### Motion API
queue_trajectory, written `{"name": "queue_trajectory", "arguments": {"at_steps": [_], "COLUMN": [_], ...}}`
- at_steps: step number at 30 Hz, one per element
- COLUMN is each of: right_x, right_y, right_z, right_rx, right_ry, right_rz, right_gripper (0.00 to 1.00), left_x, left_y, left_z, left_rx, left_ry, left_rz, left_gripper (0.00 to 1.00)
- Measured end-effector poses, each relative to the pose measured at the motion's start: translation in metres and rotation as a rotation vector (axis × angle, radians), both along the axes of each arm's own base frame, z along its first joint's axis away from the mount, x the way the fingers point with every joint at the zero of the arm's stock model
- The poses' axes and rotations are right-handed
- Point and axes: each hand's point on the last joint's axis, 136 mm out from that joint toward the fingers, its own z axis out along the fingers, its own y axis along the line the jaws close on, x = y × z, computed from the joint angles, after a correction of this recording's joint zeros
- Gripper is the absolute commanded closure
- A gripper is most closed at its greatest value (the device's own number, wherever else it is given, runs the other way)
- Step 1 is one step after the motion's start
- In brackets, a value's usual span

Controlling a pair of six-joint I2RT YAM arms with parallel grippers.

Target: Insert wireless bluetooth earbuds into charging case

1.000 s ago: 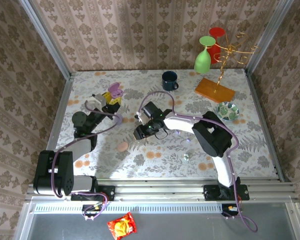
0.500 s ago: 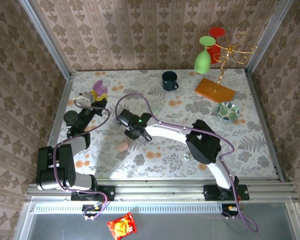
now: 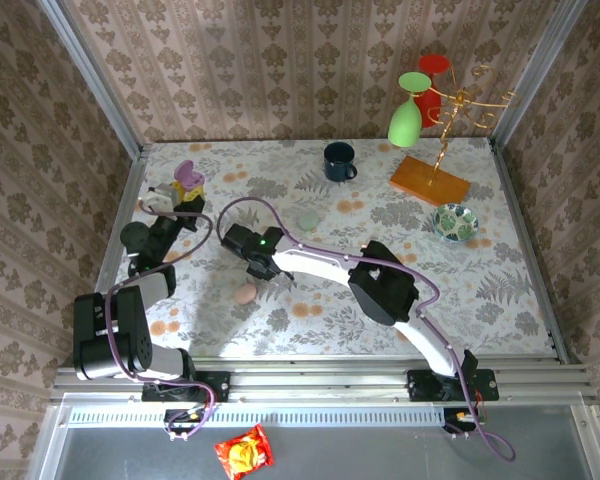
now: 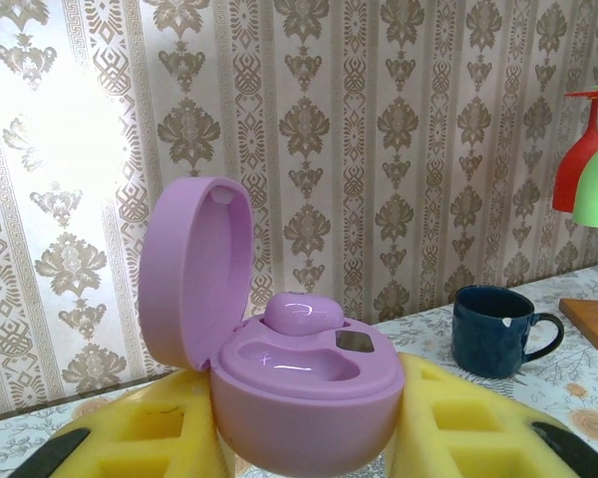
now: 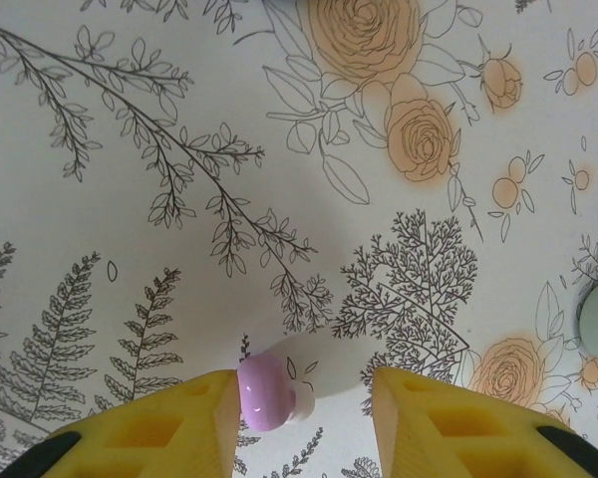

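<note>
Top: lilac clamshell charging case [image 3: 187, 173] clamped in left fingers [image 3: 190, 199], at far-left bench [image 3: 500, 280] corner, wall close, open room rightward.
Left wrist: lid up, seated lilac earbud [image 4: 301, 311] in one well, other well empty.
Right wrist: right fingers [image 5: 169, 423] part open around loose lilac-and-white earbud [image 5: 269, 394], touching one pad, not clamped. Roughly half done.

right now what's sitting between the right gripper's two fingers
A purple earbud, down on the flowered tablecloth, close against one finger of the right gripper, with a gap to the other. The right wrist view shows it.
</note>
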Motion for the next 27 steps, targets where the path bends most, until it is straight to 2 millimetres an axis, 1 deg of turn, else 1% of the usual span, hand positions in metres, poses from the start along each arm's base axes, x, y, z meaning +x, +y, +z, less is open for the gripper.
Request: {"name": "queue_trajectory", "arguments": {"at_steps": [12, 18, 21, 27], "right_x": [-0.005, -0.005, -0.005, -0.003], "right_y": [-0.001, -0.003, -0.002, -0.003], "right_z": [-0.011, -0.021, -0.021, -0.019], "right_rx": [-0.058, -0.083, -0.087, -0.093], "right_ry": [0.016, 0.025, 0.021, 0.01], "right_rz": [0.045, 0.055, 0.06, 0.059], "right_gripper": [0.66, 0.73, 0.79, 0.84], "left_x": [0.001, 0.001, 0.001, 0.002], "left_y": [0.0, 0.0, 0.0, -0.001], "left_z": [-0.002, -0.002, -0.002, -0.001], "left_rx": [-0.001, -0.001, -0.001, 0.0], "left_ry": [0.006, 0.006, 0.006, 0.005], "left_rz": [-0.001, -0.001, -0.002, -0.005], "left_gripper": [0.73, 0.73, 0.73, 0.73]}}
